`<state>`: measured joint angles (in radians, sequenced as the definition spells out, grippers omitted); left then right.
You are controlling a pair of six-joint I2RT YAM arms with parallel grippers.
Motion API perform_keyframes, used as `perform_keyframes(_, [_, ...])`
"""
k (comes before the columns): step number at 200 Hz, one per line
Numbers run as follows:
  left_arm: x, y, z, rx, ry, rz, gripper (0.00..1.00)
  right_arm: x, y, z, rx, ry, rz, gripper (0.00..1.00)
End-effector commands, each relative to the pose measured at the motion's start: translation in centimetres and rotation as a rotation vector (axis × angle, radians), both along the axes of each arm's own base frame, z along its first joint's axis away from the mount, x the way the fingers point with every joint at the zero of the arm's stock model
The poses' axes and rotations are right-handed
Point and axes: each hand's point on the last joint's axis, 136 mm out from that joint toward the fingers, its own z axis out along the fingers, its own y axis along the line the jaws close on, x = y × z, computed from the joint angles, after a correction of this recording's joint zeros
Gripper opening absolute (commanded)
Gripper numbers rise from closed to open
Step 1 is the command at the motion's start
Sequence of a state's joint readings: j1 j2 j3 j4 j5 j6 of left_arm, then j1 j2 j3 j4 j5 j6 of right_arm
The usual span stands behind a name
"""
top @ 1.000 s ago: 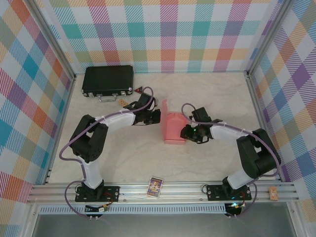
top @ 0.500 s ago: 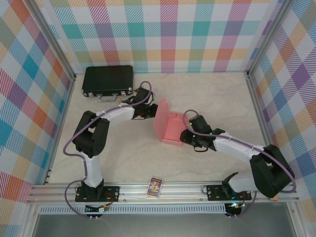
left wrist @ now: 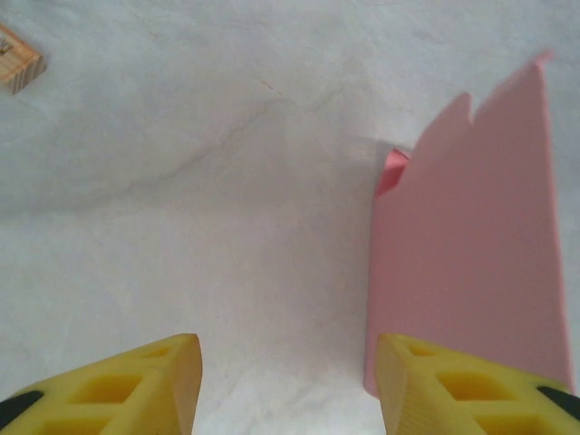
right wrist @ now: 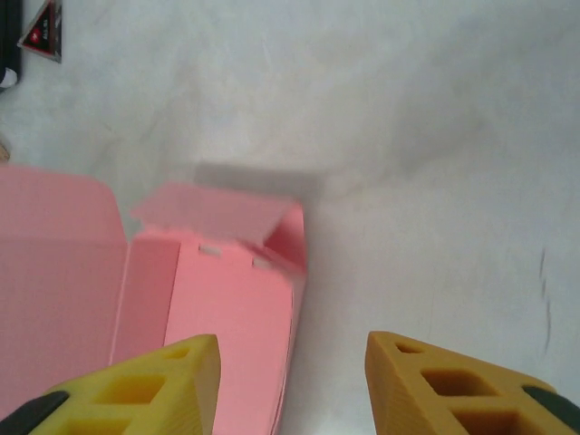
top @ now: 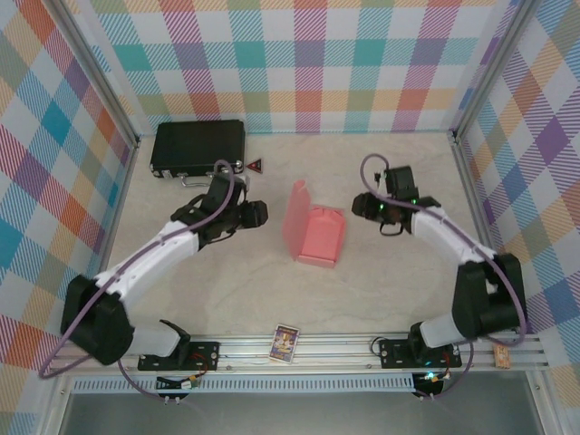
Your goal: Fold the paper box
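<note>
The salmon-pink paper box (top: pixel 319 237) lies on the table's middle, its body folded up and a wide lid flap (top: pixel 295 213) standing at its left side. My left gripper (top: pixel 257 215) sits a little to the left of it, open, with bare table between the yellow fingers (left wrist: pixel 136 390); the flap's outer face (left wrist: pixel 471 245) rises just ahead on the right. My right gripper (top: pixel 361 208) hovers apart from the box on the right, open and empty (right wrist: pixel 292 376). The box (right wrist: pixel 227 299) shows its loose end flap there.
A black hard case (top: pixel 198 145) rests at the back left, with a small red triangle (top: pixel 256 165) beside it. A playing card (top: pixel 286 343) and a wooden block (top: pixel 501 355) lie on the front rail. Checked walls close three sides.
Both grippers have let go of the box, opened and drawn back, the left toward the left and the right toward the back right. The box stays on the table with its flap up.
</note>
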<state>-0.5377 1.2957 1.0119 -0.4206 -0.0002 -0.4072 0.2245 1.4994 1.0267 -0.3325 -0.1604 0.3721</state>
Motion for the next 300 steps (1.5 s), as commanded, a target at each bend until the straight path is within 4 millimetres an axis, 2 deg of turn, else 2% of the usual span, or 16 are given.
perform_keyframes(1, [-3.8, -0.6, -0.6, -0.016, 0.038, -0.041, 0.58, 2.1, 1.4, -0.3, -0.01, -0.004, 0.22, 0.49])
perform_keyframes(31, [-6.3, -3.0, -0.5, -0.086, 0.018, -0.11, 0.68, 6.5, 2.1, -1.6, -0.011, 0.008, 0.315, 0.49])
perform_keyframes(53, [-6.8, -4.5, -1.6, -0.083, 0.016, -0.145, 0.7, 8.0, 3.8, -2.3, 0.06, 0.032, 0.42, 0.49])
perform_keyframes(72, [-6.9, -6.3, -2.4, -0.092, 0.024, -0.195, 0.71, 8.8, 5.1, -2.6, 0.126, 0.069, 0.474, 0.5])
perform_keyframes(74, [-6.6, -6.7, -2.0, -0.109, 0.007, -0.2, 0.71, 8.8, 5.2, -2.7, 0.133, 0.071, 0.478, 0.5])
perform_keyframes(97, [-6.2, -8.8, -2.4, -0.125, 0.002, -0.241, 0.72, 8.7, 6.5, -3.3, 0.201, 0.105, 0.519, 0.51])
perform_keyframes(131, [-5.1, -9.7, -4.2, -0.08, 0.016, -0.231, 0.72, 7.8, 8.1, -5.1, 0.205, 0.182, 0.563, 0.51])
perform_keyframes(157, [-4.7, -8.7, -4.1, -0.048, -0.012, -0.183, 0.71, 7.6, 8.0, -6.4, 0.195, 0.226, 0.542, 0.51])
perform_keyframes(199, [-4.8, -5.5, -2.1, 0.015, -0.096, -0.102, 0.72, 6.8, 7.8, -7.1, 0.195, 0.257, 0.532, 0.48])
perform_keyframes(228, [-5.2, -4.4, -0.8, 0.021, -0.133, -0.099, 0.72, 5.8, 7.1, -7.6, 0.164, 0.265, 0.509, 0.48])
perform_keyframes(250, [-6.6, -3.3, -1.3, 0.036, -0.109, -0.117, 0.71, 5.2, 6.3, -8.1, 0.13, 0.267, 0.478, 0.48])
perform_keyframes(264, [-7.9, -3.6, -1.5, 0.023, -0.093, -0.186, 0.68, 5.1, 6.0, -8.2, 0.126, 0.271, 0.462, 0.48])
perform_keyframes(300, [-10.6, -3.7, -3.1, -0.005, -0.014, -0.28, 0.69, 6.1, 5.0, -8.0, 0.128, 0.284, 0.377, 0.52])
